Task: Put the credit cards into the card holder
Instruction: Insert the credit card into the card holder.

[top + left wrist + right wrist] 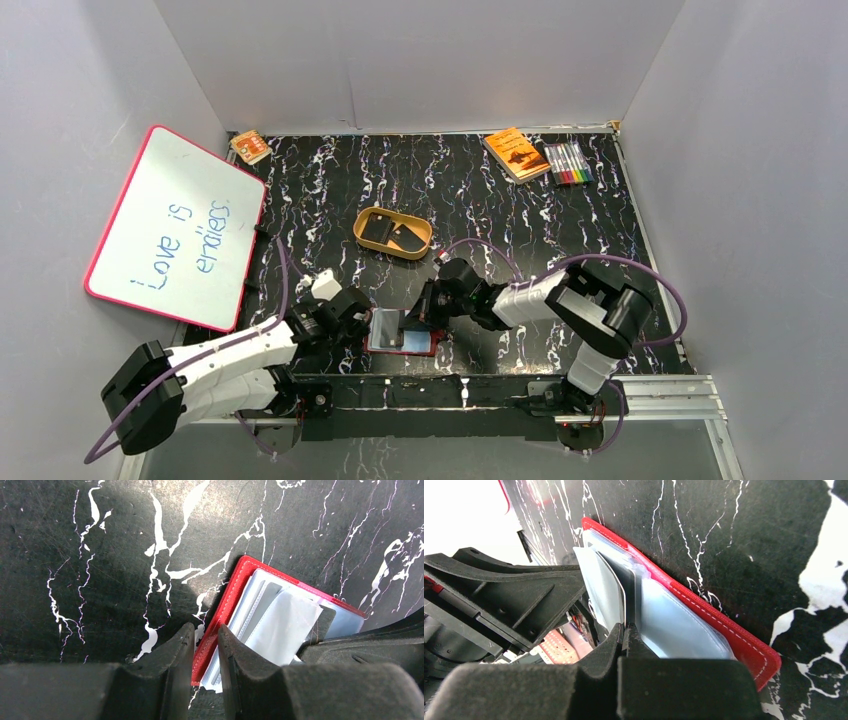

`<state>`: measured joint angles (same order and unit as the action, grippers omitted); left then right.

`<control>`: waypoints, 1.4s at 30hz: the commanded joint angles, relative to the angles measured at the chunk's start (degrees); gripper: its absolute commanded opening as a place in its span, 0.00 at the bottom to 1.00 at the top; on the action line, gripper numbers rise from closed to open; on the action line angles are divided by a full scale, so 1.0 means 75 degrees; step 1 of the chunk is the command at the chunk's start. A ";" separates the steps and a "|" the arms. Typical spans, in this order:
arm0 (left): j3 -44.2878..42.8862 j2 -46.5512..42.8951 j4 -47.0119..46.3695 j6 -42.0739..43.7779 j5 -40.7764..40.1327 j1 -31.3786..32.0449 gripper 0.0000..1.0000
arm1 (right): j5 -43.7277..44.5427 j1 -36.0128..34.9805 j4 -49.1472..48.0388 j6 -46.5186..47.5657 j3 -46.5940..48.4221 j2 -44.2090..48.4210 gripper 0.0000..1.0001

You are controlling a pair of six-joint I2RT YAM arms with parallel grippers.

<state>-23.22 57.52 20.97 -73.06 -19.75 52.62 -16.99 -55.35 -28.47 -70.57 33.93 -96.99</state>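
**Card holder open at the near edge, one card in the right tool**

The card holder (402, 335) lies open on the black marbled surface (480, 215) at its 6 o'clock edge, red cover down and clear pockets up, between the two tools. The left tool (206, 630) meets it from 9 o'clock. Its fingers straddle the stitched red cover edge with only a narrow gap but do not pinch it yet.

The right tool (625, 627) reaches in from 3 o'clock, fingers pressed together on a thin dark credit card (626, 592) that stands on edge among the upturned pocket leaves. Whether the card's far edge sits inside a pocket cannot be told.

At 12 o'clock from the card holder, well apart, a tan oval dish (396, 256) holds two more black credit cards (377, 229) lying flat, side by side. A whiteboard (175, 228) leans at 9 o'clock. An orange booklet (517, 153) and a pack of markers (568, 162) lie together at the 1 o'clock corner.
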 commanded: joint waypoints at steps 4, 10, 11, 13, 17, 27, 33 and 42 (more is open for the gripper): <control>0.0448 0.0162 0.0586 -0.0377 0.0326 0.0027 0.24 | 0.0281 -0.0131 0.0343 -0.0094 -0.0295 0.0365 0.00; 0.0517 0.0227 0.0672 -0.0631 0.0232 0.0027 0.21 | 0.0258 -0.0131 0.0331 -0.0101 -0.0454 0.0513 0.00; 0.0527 0.0245 0.0668 -0.0665 0.0231 0.0027 0.21 | 0.0198 -0.0131 0.0282 -0.0096 -0.0478 0.0494 0.00; 0.0530 0.0300 0.0672 -0.0713 0.0231 0.0027 0.20 | 0.0129 -0.0131 0.0221 -0.0096 -0.0493 0.0437 0.00; 0.0552 0.0429 0.0521 -0.0703 0.0348 0.0027 0.16 | -0.0047 -0.0131 0.0060 -0.0078 -0.0400 0.0176 0.00; 0.0565 0.0383 0.0463 -0.0629 0.0398 0.0027 0.10 | -0.0307 -0.0260 -0.0019 0.0129 0.0143 -0.0317 0.00; 0.0557 0.0108 0.0683 -0.0689 0.0253 0.0027 0.13 | -0.0116 -0.0260 0.0494 0.0355 0.0155 0.0149 0.30; 0.0507 -0.0252 0.1045 -0.0736 0.0076 0.0033 0.17 | 0.0480 -0.0237 0.2060 0.0807 0.0444 0.0871 0.54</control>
<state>-21.74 55.96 20.25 -78.70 -19.18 52.62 -16.91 -57.04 -20.58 -67.46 35.11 -93.56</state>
